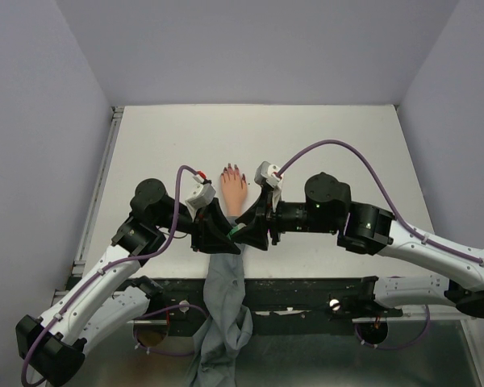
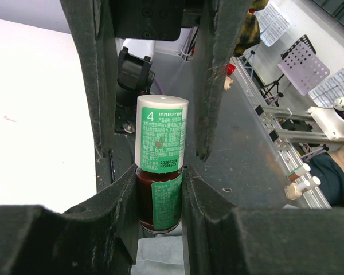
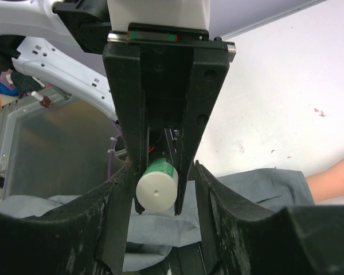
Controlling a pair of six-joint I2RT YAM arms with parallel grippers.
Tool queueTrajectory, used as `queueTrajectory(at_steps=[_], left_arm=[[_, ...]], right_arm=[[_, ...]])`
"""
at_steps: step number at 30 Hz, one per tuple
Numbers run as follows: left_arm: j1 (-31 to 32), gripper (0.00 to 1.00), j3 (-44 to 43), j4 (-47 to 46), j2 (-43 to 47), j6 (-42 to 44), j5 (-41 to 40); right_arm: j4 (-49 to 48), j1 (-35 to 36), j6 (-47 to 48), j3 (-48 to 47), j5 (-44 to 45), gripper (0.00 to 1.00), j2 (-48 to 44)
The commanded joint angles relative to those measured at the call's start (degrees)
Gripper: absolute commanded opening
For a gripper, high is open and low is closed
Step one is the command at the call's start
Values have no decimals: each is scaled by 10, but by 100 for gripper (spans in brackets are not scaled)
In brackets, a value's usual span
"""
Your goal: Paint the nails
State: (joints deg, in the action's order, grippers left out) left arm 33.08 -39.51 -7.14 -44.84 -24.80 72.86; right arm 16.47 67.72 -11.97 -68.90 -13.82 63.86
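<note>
Left gripper (image 2: 159, 189) is clamped on the glass body of the small dark-red nail polish bottle with a green label (image 2: 159, 203). Right gripper (image 3: 159, 182) is spread, jaws straddling the bottle's white cylindrical cap (image 2: 160, 132) with a gap on each side, so no contact yet. Key relation: the bottle's long axis runs horizontally from one claw to the other, cap end facing straight into the right claw and already between its jaws, so my read is that the next move is close and twist, with no repositioning needed. The small peach-coloured mannequin hand (image 1: 234, 193) lies flat on the white table (image 1: 323, 137), just beyond both claws on the far side, fingers pointing away from the bases. Its dark red-purple nails (image 1: 232, 168) are at the far tips, and its grey fabric sleeve (image 1: 226, 298) trails back over the near edge. Both arms are about equally near the hand, which sits between them. Counts: one held bottle with its cap, a few more capped bottles off to the side, one mannequin hand, one sleeve. About four dark nail tips are visible from above; too small to count exactly.
</note>
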Motion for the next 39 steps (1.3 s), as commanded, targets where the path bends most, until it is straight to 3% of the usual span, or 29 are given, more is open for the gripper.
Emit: queueTrajectory(at_steps=[1, 24, 31, 39], left_arm=[[1, 0, -2, 0, 9, 15, -7], [2, 0, -5, 25, 16, 40, -39], [11, 0, -12, 105, 51, 119, -146], [72, 0, -26, 209, 82, 220, -378]], right_arm=[[-8, -4, -7, 17, 4, 1, -3], [-31, -3, -19, 30, 21, 1, -15], [-56, -5, -63, 51, 36, 1, -1], [-69, -14, -125, 45, 39, 1, 49]])
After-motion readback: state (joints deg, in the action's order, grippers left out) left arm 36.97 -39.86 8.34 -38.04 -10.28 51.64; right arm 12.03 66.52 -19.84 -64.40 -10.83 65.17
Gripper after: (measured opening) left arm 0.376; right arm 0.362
